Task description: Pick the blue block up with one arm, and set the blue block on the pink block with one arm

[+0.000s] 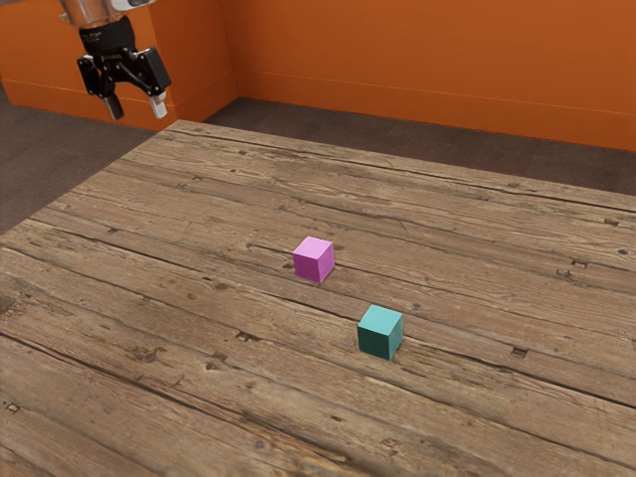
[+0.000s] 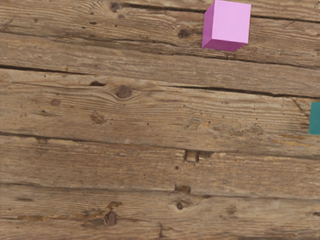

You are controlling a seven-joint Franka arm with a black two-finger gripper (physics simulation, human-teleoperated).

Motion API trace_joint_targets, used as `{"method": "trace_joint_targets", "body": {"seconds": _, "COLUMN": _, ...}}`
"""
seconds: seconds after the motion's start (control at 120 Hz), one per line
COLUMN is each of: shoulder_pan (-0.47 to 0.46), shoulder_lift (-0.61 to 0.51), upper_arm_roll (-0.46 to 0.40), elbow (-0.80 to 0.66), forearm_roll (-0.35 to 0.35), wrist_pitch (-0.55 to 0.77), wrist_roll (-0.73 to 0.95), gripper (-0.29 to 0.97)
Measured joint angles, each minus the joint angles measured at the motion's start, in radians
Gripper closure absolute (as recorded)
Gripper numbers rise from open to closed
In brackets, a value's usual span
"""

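Starting nearest the camera in the exterior view: you've got one blue block (image 1: 381, 331) (it renders teal), flat on the wooden table (image 1: 149, 397) with nothing touching it. Just beyond it, toward the exterior view's left, sits one pink block (image 1: 314, 258), near the blue one but apart, with nothing stacked on it. Far back at the upper left, above the table's far corner, the gripper (image 1: 137, 104) hangs high with its fingers spread and nothing between them. An orange wall (image 1: 417, 60) stands behind.

Key relation: the blue block lies well away from the gripper, toward the exterior view's right and toward the camera. The pink block is roughly on that line and closer to the gripper, so I'd keep height until you're past it. The blue block is a cube with no long axis, so either pair of opposite faces should do.

The wrist view agrees: the pink block (image 2: 227, 25) is whole, while the blue block (image 2: 315, 118) is cut off by the frame, so the hand isn't over it yet.

Count: one blue, one pink, one arm. My read: you're at the reach step, with no grasp yet.
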Motion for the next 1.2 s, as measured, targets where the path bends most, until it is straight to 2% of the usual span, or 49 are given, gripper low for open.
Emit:
{"method": "trace_joint_targets", "body": {"seconds": 0.2, "shoulder_pan": -0.001, "shoulder_lift": 0.000, "upper_arm_roll": 0.001, "elbow": 0.005, "forearm_roll": 0.001, "wrist_pitch": -0.003, "wrist_roll": 0.013, "gripper": 0.00}}
{"method": "trace_joint_targets", "body": {"seconds": 0.267, "shoulder_pan": -0.010, "shoulder_lift": -0.045, "upper_arm_roll": 0.002, "elbow": 0.133, "forearm_roll": 0.001, "wrist_pitch": -0.024, "wrist_roll": 0.015, "gripper": 0.00}}
{"method": "trace_joint_targets", "body": {"seconds": 0.4, "shoulder_pan": -0.119, "shoulder_lift": -0.109, "upper_arm_roll": -0.013, "elbow": 0.204, "forearm_roll": 0.005, "wrist_pitch": -0.107, "wrist_roll": 0.019, "gripper": 0.00}}
{"method": "trace_joint_targets", "body": {"seconds": 0.458, "shoulder_pan": -0.195, "shoulder_lift": -0.125, "upper_arm_roll": -0.041, "elbow": 0.195, "forearm_roll": 0.038, "wrist_pitch": -0.135, "wrist_roll": 0.020, "gripper": 0.00}}
{"method": "trace_joint_targets", "body": {"seconds": 0.517, "shoulder_pan": -0.238, "shoulder_lift": -0.152, "upper_arm_roll": -0.147, "elbow": 0.149, "forearm_roll": 0.086, "wrist_pitch": -0.155, "wrist_roll": 0.019, "gripper": 0.00}}
{"method": "trace_joint_targets", "body": {"seconds": 0.583, "shoulder_pan": -0.243, "shoulder_lift": -0.173, "upper_arm_roll": -0.351, "elbow": 0.100, "forearm_roll": 0.163, "wrist_pitch": -0.167, "wrist_roll": 0.018, "gripper": 0.00}}
{"method": "trace_joint_targets", "body": {"seconds": 0.642, "shoulder_pan": -0.248, "shoulder_lift": -0.238, "upper_arm_roll": -0.486, "elbow": -0.058, "forearm_roll": 0.212, "wrist_pitch": -0.134, "wrist_roll": 0.016, "gripper": 0.00}}
{"method": "trace_joint_targets", "body": {"seconds": 0.717, "shoulder_pan": -0.258, "shoulder_lift": -0.289, "upper_arm_roll": -0.601, "elbow": -0.227, "forearm_roll": 0.248, "wrist_pitch": -0.057, "wrist_roll": 0.015, "gripper": 0.00}}
{"method": "trace_joint_targets", "body": {"seconds": 0.858, "shoulder_pan": -0.397, "shoulder_lift": -0.323, "upper_arm_roll": -0.659, "elbow": -0.463, "forearm_roll": 0.281, "wrist_pitch": 0.120, "wrist_roll": 0.014, "gripper": 0.00}}
{"method": "trace_joint_targets", "body": {"seconds": 0.967, "shoulder_pan": -0.506, "shoulder_lift": -0.301, "upper_arm_roll": -0.686, "elbow": -0.499, "forearm_roll": 0.284, "wrist_pitch": 0.242, "wrist_roll": 0.010, "gripper": 0.00}}
{"method": "trace_joint_targets", "body": {"seconds": 1.1, "shoulder_pan": -0.608, "shoulder_lift": -0.292, "upper_arm_roll": -0.708, "elbow": -0.551, "forearm_roll": 0.226, "wrist_pitch": 0.331, "wrist_roll": -0.092, "gripper": 0.00}}
{"method": "trace_joint_targets", "body": {"seconds": 1.158, "shoulder_pan": -0.626, "shoulder_lift": -0.276, "upper_arm_roll": -0.713, "elbow": -0.568, "forearm_roll": 0.213, "wrist_pitch": 0.359, "wrist_roll": -0.138, "gripper": 0.00}}
{"method": "trace_joint_targets", "body": {"seconds": 1.2, "shoulder_pan": -0.600, "shoulder_lift": -0.267, "upper_arm_roll": -0.717, "elbow": -0.577, "forearm_roll": 0.202, "wrist_pitch": 0.375, "wrist_roll": -0.169, "gripper": 0.00}}
